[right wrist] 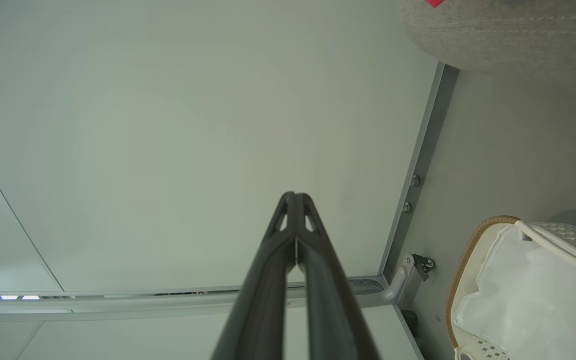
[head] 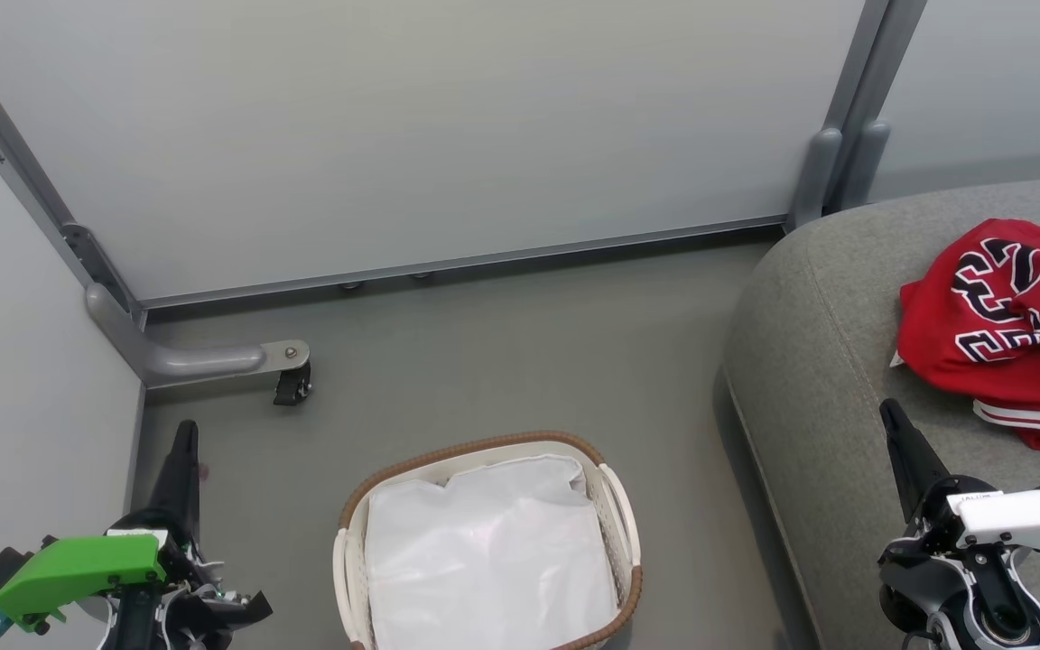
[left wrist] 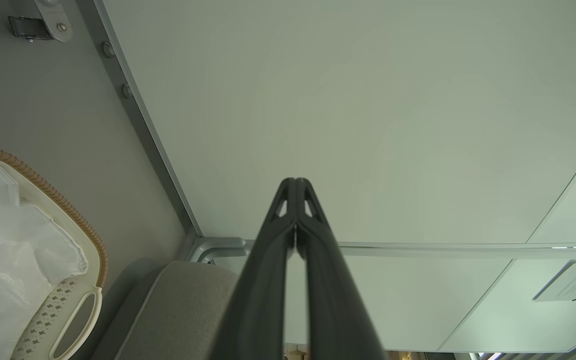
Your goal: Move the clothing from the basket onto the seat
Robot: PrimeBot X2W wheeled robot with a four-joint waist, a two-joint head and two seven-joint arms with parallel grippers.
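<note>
Clothing (head: 998, 361) lay heaped on the seat (head: 827, 361), red on grey, near my right gripper (right wrist: 295, 189) but not touching it. The basket (head: 617, 515) on the floor showed just its white liner (head: 484, 551). My right and my left gripper (left wrist: 295, 189) each had their 2 fingers pressed together, empty. I judged the transfer done. The careful move was to draw the right arm away without brushing the striped hem.

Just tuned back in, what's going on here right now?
The red clothing lies on the grey seat, touched by neither gripper. The basket on the floor holds a white liner and no red garment. The left gripper and right gripper are both shut and empty, so the move looks done.
</note>
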